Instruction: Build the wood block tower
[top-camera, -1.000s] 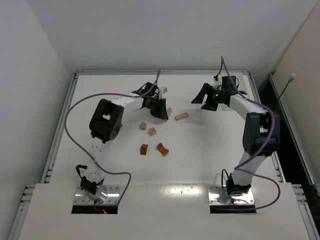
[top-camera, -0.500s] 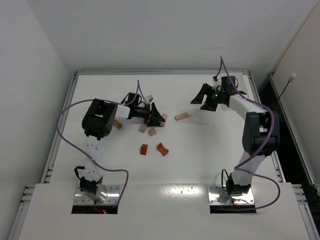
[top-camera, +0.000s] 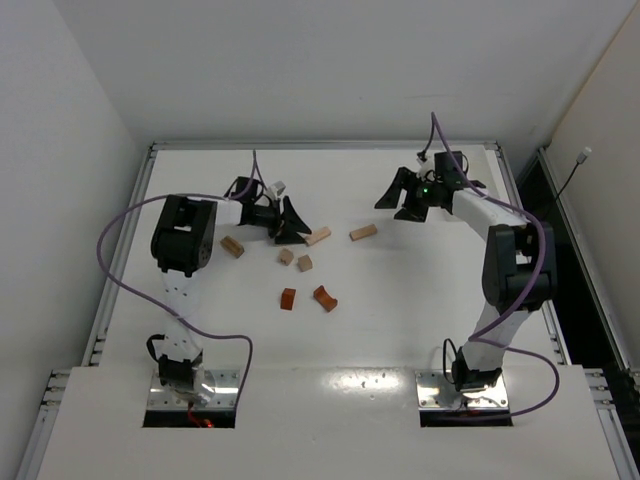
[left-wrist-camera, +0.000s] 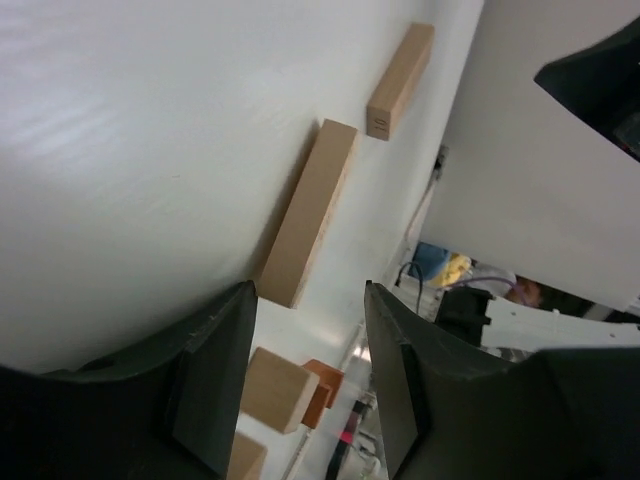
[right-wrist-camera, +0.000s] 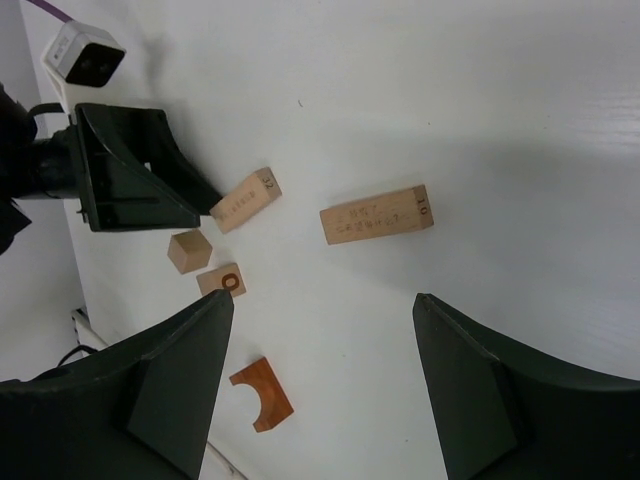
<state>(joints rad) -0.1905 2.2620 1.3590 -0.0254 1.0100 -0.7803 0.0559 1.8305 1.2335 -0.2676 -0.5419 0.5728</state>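
Beside the left gripper (left-wrist-camera: 308, 290), jaws parted, lies a tan bar (left-wrist-camera: 310, 210).

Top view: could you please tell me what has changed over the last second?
The left gripper swung left, open, and the bar at its tips slid left and nearer. A block hidden before now shows. The right gripper barely shifted, open; the other blocks stayed put.

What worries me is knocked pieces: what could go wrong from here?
The left gripper is open with only the end of the pale bar at its fingertips, so closing may spin it away instead of gripping. Two pale cubes lie close by; a low sweep could scatter them.
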